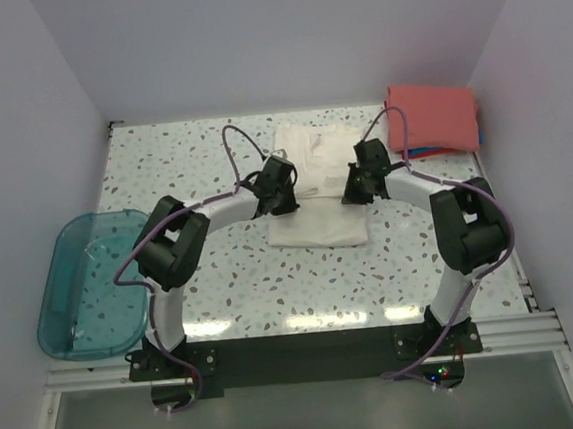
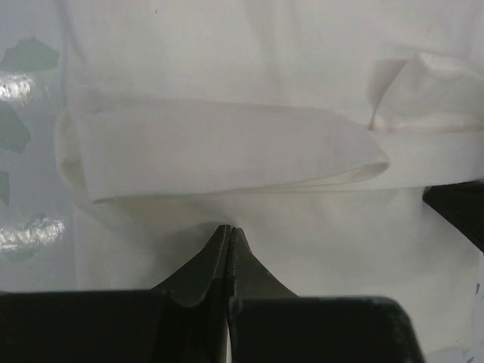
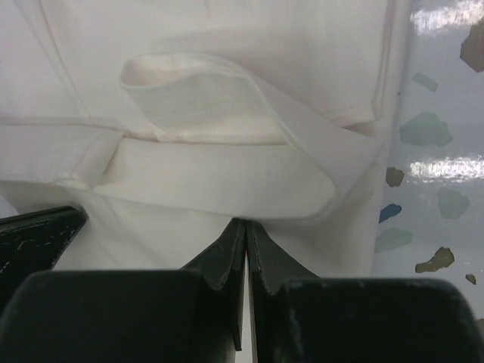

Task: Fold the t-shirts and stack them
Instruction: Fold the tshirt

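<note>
**Status: one shirt mid-fold, stack begun at the far right corner**

Finding 1, work done. A coral-red shirt (image 1: 434,116) lies folded at the far right corner of the table (image 1: 273,286), with a blue edge (image 1: 424,151) showing under its near side. I judge these two finished and stacked.

Finding 2, work in hand. The cream-white shirt (image 1: 317,222) lies flat at mid-table, between my two arms and well apart from the stack. It is narrowed to a rough rectangle, and both wrist views show a sleeve turned in across the body.

Finding 3, grip. My left gripper (image 2: 229,231) is closed tip to tip on the shirt's left side, and the cloth lies smooth under the tips. My right gripper (image 3: 246,225) is likewise closed on the right side. I judge neither has a pinch of the cream fabric.

Finding 4, outstanding. The cross-fold is not done, and the shirt has yet to go onto the stack. The teal tub (image 1: 87,282) at the left edge takes no part.

Finding 5, markings. I can read no print, label or writing in any view.
</note>
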Tool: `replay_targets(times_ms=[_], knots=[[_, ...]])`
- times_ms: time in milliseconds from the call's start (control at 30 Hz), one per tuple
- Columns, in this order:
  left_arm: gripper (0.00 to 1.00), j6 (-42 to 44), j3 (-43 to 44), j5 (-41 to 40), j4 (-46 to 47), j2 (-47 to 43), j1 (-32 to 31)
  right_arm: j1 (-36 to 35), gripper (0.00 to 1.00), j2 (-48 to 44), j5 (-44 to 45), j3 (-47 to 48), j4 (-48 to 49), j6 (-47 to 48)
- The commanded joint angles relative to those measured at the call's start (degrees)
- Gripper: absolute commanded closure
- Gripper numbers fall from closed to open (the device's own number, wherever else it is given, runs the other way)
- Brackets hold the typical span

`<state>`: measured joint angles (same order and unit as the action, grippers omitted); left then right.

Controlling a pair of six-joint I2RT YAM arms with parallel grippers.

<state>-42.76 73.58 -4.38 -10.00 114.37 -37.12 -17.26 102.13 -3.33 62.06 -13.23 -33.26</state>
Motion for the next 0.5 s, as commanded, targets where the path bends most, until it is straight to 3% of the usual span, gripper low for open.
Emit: replay_targets(times_ms=[0, 267, 467], knots=[[1.0, 1.0, 5.2, -1.7, -0.4, 2.9, 1.0, 0.1, 0.95, 2.3, 2.0, 5.7, -0.3, 1.4], [0.97, 1.6, 13.2, 0.0, -1.2, 7.6, 4.6, 1.5, 0.95, 7.3, 2.1, 15.0, -3.8, 1.8], [0.85, 2.9, 18.0, 2.3, -0.1, 11.0, 6.4, 2.8, 0.95, 11.7, 1.6, 19.5, -5.5, 1.7]])
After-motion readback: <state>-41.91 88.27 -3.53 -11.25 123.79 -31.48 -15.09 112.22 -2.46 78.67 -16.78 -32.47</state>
